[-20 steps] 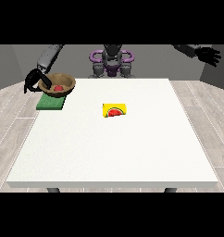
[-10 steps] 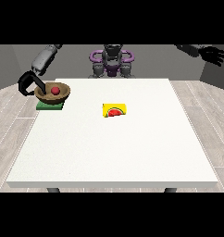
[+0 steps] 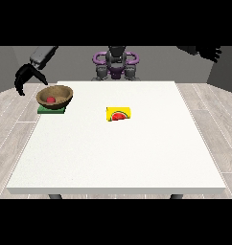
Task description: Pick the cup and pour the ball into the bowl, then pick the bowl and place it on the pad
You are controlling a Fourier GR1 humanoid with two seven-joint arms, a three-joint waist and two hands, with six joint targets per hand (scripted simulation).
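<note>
Bowl (image 3: 54, 96) resting on the green pad (image 3: 51, 110) at the far-left part of the white bench (image 3: 118, 153), with the red ball (image 3: 51, 100) lying inside it. The hand at the view's left (image 3: 23, 79) is now clear of the bowl, raised and off to the outer side past the bench edge; its fingers hang downward in a relaxed curve and clasp nothing. Half a second ago this hand was right at the bowl's rim, and a second ago it was closed over the bowl above the pad, so the change is a release and a withdrawal. The bowl sits just inward of and below the hand, upright, with the pad showing beneath its near edge. The cup (image 3: 119, 114), yellow with a watermelon print, lies on its side well away from this hand, toward the bench's middle, with no ball in it. The hand at the view's right (image 3: 210, 51) is lifted far from everything, beyond the opposite bench edge; whether its fingers are apart or together cannot be told. Judged from this layout, both the pour and the placement appear done, and only the arm's retreat is left.
</note>
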